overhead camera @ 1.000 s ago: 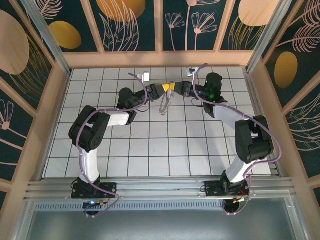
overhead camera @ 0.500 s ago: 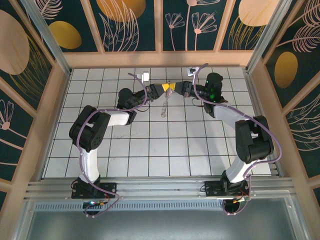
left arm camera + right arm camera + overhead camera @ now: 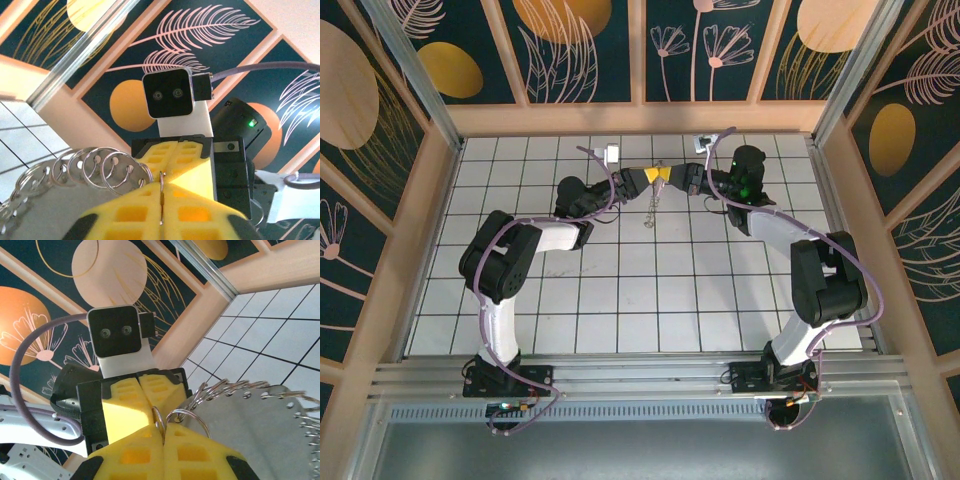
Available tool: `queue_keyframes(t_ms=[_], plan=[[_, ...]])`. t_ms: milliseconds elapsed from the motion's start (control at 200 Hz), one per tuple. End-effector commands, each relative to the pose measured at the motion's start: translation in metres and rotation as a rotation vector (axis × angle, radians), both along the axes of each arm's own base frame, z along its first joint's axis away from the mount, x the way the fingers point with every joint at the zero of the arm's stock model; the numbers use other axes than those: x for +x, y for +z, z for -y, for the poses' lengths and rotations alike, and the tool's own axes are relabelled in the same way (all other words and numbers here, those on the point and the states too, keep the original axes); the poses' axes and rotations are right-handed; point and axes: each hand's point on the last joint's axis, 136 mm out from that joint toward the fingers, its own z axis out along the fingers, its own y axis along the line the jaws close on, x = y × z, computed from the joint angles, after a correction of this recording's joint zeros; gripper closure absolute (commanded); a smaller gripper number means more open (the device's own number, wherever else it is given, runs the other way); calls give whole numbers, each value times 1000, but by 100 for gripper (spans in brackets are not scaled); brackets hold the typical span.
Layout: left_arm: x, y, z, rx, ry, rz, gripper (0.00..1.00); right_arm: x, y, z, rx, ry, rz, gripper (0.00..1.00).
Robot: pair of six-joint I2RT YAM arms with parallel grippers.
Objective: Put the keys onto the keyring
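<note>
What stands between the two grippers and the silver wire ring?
Nothing visible. The left gripper and right gripper meet tip to tip, jaws shut on the thin silver wire ring; the cluster of small silver rings hangs to one side.

You have the left gripper and right gripper meeting tip to tip over the far middle of the table, each arm reaching in from its own side. The chain of rings hangs just below that meeting point, its end ring pinched in both sets of fingers. Your left wrist view has the chain trailing left, your right wrist view trailing right.
</note>
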Motion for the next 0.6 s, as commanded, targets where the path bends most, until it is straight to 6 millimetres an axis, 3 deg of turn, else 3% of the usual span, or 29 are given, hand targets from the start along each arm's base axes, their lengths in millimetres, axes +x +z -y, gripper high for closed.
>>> queue_keyframes(t_ms=[0,235,330,390,596], plan=[[-11,19,5,-38,-34,90,100,-2,9,-7,6,31,49,100],[-11,22,3,-54,-9,98,100,-4,8,-6,-1,30,46,100],[-7,22,0,-61,18,83,100,-2,11,0,3,2,48,79],[-6,22,-2,-64,34,78,100,-2,15,4,7,-13,54,72],[-3,22,-5,-73,63,67,100,-7,20,22,24,-75,65,65]])
